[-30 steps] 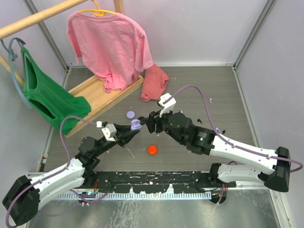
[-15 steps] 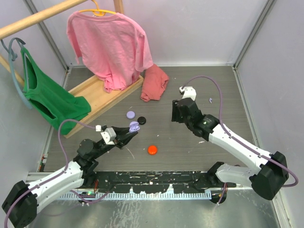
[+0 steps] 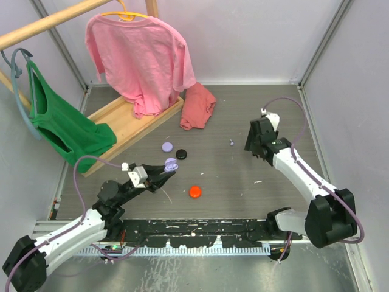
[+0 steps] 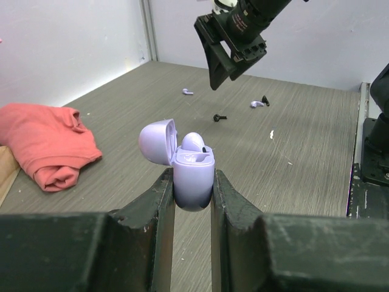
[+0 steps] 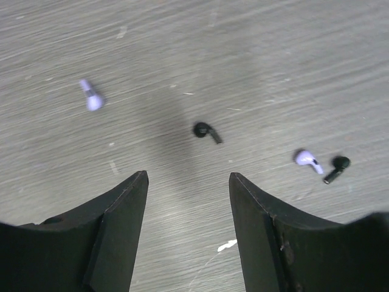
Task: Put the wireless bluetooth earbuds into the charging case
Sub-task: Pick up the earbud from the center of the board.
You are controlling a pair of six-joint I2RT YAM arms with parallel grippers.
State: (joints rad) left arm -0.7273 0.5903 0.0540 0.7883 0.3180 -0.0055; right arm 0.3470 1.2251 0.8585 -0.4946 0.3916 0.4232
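Covering the whole floor of the cell, a grey counter with a wood-grain pattern meets white wall panels held in a metal frame. At the back left a pink cotton T-shirt and a green garment hang over a wooden rack. A crumpled salmon cloth lies on the counter beside the rack's base. Near the middle lie a round lavender puck, a black puck and an orange-red puck.

The left end effector is clamped tight on the small lavender plastic charging case. The case stands upright between the fingers with its lid tipped open, and one seated lavender earbud shows inside.

The right end effector hovers over the right half of the counter, its fingers apart and holding nothing. Below it tiny loose earbuds rest on the bare counter: a lone lavender earbud, a black earbud, and a second lavender earbud just beside a second black earbud.
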